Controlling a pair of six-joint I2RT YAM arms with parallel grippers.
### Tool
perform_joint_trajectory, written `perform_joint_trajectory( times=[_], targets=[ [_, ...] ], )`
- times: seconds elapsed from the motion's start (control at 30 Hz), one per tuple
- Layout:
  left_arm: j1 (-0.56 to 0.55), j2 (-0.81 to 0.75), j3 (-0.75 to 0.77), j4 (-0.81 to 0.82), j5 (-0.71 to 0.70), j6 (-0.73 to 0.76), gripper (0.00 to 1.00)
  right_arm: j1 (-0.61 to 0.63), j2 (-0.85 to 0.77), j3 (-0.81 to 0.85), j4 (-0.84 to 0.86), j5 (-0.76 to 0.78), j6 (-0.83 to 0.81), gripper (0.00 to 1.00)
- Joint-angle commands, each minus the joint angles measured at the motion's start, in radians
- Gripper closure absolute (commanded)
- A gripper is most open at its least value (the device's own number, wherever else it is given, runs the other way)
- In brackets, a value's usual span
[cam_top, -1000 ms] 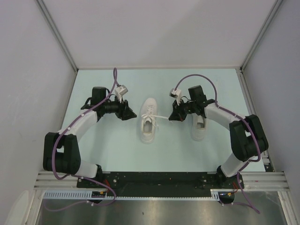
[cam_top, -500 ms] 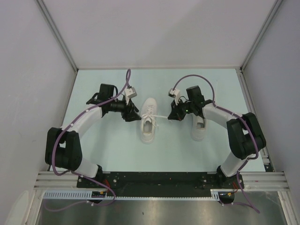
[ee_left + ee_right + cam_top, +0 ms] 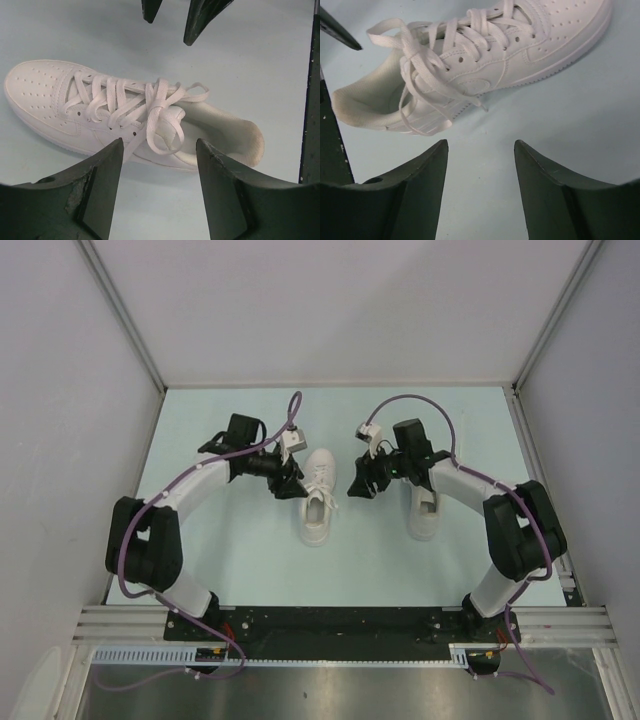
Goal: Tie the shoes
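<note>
1. Nearest, a metal rail (image 3: 110, 622) runs along the table's front edge, with both arm bases mounted by it.
2. Beyond it lies the pale blue table (image 3: 230, 550), closed in by plain grey walls (image 3: 340, 310) at the sides and back.
3. The middle shoe (image 3: 318, 502) lies mid-table, heel nearest. Its laces (image 3: 150, 107) lie in loose loops over the tongue. The second shoe (image 3: 425, 522) lies to its right, partly under the right arm.
4. The left gripper (image 3: 292, 485) hovers just beside the middle shoe's left flank, jaws spread wide, holding nothing.
5. The right gripper (image 3: 357, 483) faces it from the other flank, jaws also parted and empty, clear of the laces.
</note>
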Motion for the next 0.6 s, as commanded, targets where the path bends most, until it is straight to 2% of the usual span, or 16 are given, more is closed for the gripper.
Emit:
perform_joint_trajectory(
  times=[0.0, 0.13, 0.23, 0.3, 0.43, 0.57],
  targets=[
    [-0.015, 0.032, 0.057, -0.022, 0.009, 0.049, 0.36, 0.031, -0.039, 0.036, 0.034, -0.083, 0.032, 0.38],
    [-0.018, 0.066, 0.089, -0.079, 0.020, 0.065, 0.38, 0.054, -0.030, 0.036, 0.029, -0.094, 0.026, 0.36],
    [-0.019, 0.068, 0.092, -0.085, 0.020, 0.066, 0.47, 0.062, -0.022, 0.036, 0.018, -0.092, 0.007, 0.35],
    [-0.019, 0.068, 0.095, -0.097, 0.023, 0.069, 0.56, 0.063, -0.019, 0.036, 0.009, -0.094, 0.002, 0.34],
    [-0.019, 0.061, 0.109, -0.122, 0.029, 0.090, 0.79, 0.074, -0.016, 0.036, 0.000, -0.111, 0.000, 0.23],
    [-0.019, 0.051, 0.114, -0.116, 0.032, 0.086, 0.85, 0.086, 0.001, 0.036, 0.017, -0.138, 0.009, 0.20]
  ],
)
